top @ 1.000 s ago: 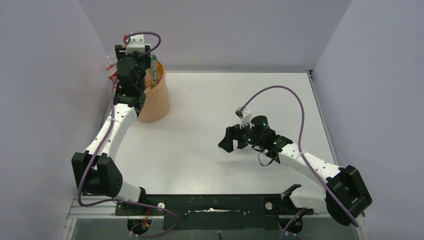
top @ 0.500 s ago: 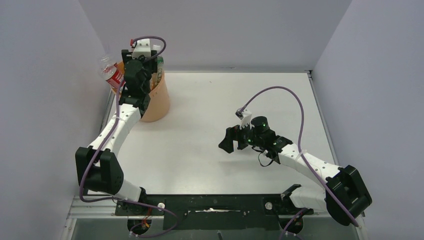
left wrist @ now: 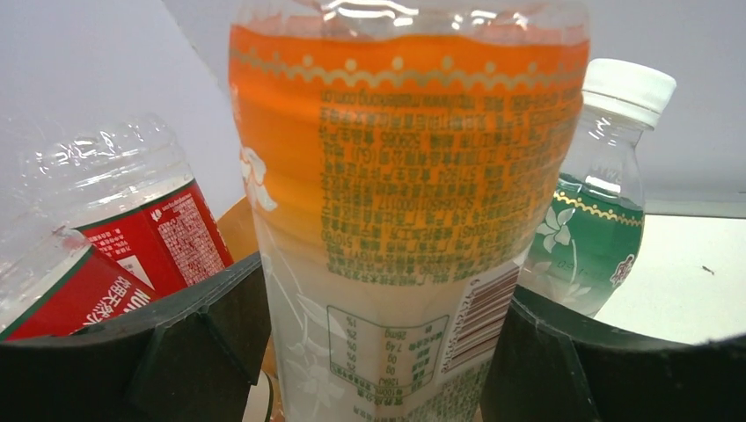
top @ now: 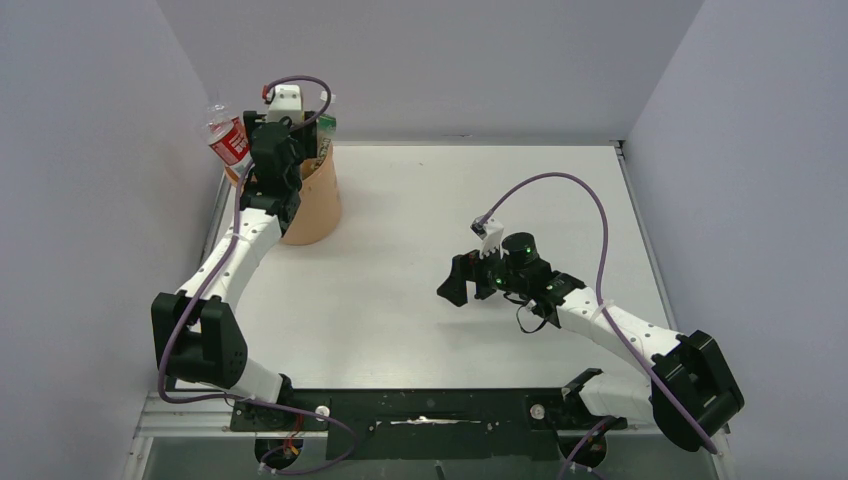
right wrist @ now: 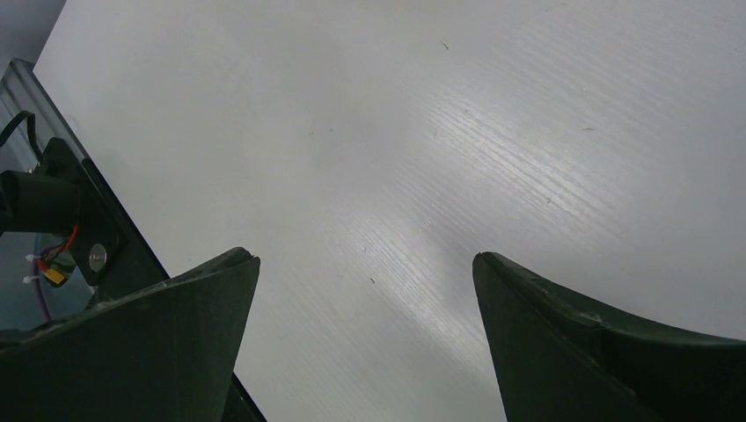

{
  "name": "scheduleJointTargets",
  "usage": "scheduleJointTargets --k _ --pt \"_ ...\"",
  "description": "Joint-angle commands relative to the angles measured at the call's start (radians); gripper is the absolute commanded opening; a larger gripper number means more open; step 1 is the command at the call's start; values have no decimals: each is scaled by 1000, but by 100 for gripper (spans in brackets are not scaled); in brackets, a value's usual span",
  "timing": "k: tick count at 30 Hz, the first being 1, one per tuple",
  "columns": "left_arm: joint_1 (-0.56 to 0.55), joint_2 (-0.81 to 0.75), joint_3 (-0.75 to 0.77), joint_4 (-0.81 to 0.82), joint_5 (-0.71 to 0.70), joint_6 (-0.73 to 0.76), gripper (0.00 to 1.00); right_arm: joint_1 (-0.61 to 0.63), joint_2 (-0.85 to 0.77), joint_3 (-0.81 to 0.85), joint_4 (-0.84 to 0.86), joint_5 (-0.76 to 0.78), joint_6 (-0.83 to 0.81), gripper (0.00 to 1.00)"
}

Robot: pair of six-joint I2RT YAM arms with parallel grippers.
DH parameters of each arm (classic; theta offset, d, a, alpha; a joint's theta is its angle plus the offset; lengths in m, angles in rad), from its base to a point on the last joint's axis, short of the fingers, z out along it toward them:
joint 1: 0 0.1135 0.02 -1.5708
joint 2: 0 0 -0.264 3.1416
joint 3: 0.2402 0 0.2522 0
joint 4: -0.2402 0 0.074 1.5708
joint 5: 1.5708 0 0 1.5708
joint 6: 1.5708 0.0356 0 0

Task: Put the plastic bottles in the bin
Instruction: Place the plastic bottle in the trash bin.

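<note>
Grey-white walls stand around the pale table [top: 420, 200] on three sides. At the far left corner, the left gripper [left wrist: 380, 347] has its two dark fingers at the sides of an orange-labelled bottle [left wrist: 396, 176]. Both seem to touch it, but I cannot tell whether they press it or only lie against it. The bottle stands upright between them, I think because it is being set down into the bin [top: 318, 205]. The bin is crowded: a green-labelled bottle [left wrist: 598, 237] stands just beside it, and red-labelled bottles [left wrist: 145, 237] lean on the other side, one reaching out over the rim. So the orange one probably has little room to sink. The right gripper [right wrist: 365, 290] is spread wide and holds nothing; it hovers over bare table near the middle, perhaps waiting. Compared with one second ago, the left wrist has moved mainly down over the bin. The right arm has not moved.
</note>
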Motion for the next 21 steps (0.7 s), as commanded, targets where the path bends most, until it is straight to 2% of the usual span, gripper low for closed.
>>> scheduleJointTargets --k 1,12,21 --pt "7 -16 50 -4 7 -24 72 -2 -32 -2 51 -12 5 98" --pt "6 -57 76 -44 4 -56 82 -1 -38 -10 56 -16 8 98" --pt "2 -120 109 -120 -2 -99 84 -1 -37 -13 69 -23 19 98"
